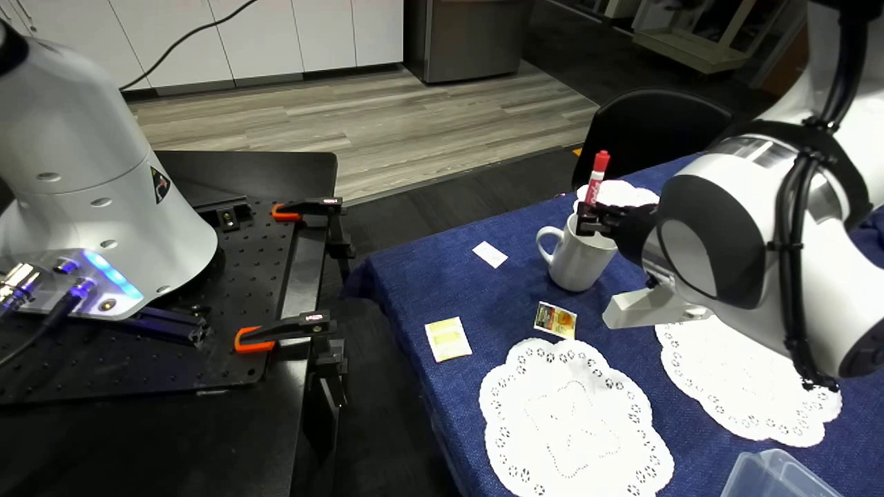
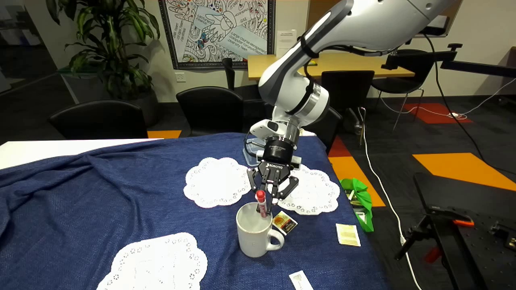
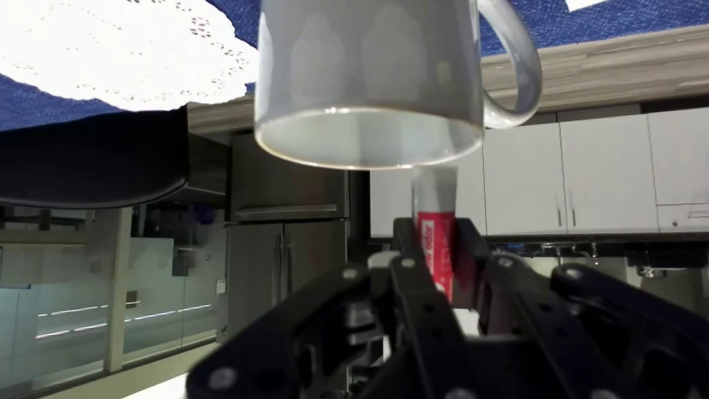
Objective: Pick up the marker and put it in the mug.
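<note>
1 red dry-erase marker (image 1: 597, 181) stood nearly upright at the mouth of the white ceramic mug (image 2: 253, 241), the claw (image 3: 437, 242) pinching it by the labelled barrel; whether its lower end was above or below the rim, I could not tell. It was probably light, stiff and slightly slippery, so a hold on the barrel seemed right, firm enough against twisting at the rim.
</note>
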You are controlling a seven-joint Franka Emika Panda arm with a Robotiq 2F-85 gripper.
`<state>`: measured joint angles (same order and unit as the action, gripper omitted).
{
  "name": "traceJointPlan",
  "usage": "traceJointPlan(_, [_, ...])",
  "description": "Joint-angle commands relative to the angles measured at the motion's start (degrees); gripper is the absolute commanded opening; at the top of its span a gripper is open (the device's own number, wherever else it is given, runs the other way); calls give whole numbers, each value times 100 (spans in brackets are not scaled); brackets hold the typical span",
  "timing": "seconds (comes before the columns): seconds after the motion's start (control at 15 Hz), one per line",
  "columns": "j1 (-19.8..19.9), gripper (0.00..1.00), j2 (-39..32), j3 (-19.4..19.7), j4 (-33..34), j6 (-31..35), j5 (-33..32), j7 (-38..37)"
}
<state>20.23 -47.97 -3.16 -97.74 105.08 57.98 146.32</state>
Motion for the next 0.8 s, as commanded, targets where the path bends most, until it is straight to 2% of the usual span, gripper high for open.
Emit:
traceJointPlan(0.0, [-118, 5, -5, 129, -16, 103, 250, 413])
traceJointPlan(0.07, [-122, 5, -27, 141, -2, 97, 278, 458])
traceJointPlan(0.2, [212, 5, -107, -294, 124, 309, 3, 288])
traceJointPlan(0.33, [245, 6, -167, -375, 162, 435, -13, 289])
traceJointPlan(0.4, [252, 45, -196, -401, 172, 488, -15, 289])
traceJointPlan(0.47, [273, 46, -218, -441, 181, 533, -28, 288])
traceJointPlan(0.73, [356, 75, -282, -552, 200, 604, -56, 288])
